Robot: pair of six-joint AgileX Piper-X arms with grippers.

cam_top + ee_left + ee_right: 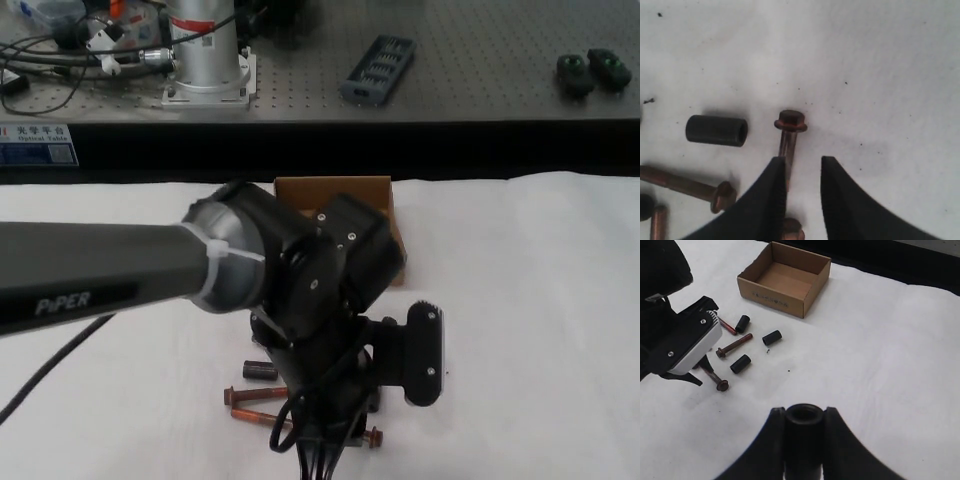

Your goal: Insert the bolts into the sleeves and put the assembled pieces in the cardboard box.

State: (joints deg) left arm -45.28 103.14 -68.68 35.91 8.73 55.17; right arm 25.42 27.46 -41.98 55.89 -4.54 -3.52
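**Left jaws open at a bolt, right jaws gripping a sleeve**

The left jaws stand apart, low over the white worktop (pixel 890 340). A copper bolt (pixel 790 131) lies at the gap, and its shank goes under one finger (pixel 771 195); I cannot tell if they touch. A loose sleeve (pixel 716 130) lies just beside this bolt, and all of them are near the cardboard box (pixel 772 299). The right jaws are closed on a black held sleeve (pixel 803 426), well apart from the box. Another bolt (pixel 734 345) lies near the box's front wall.
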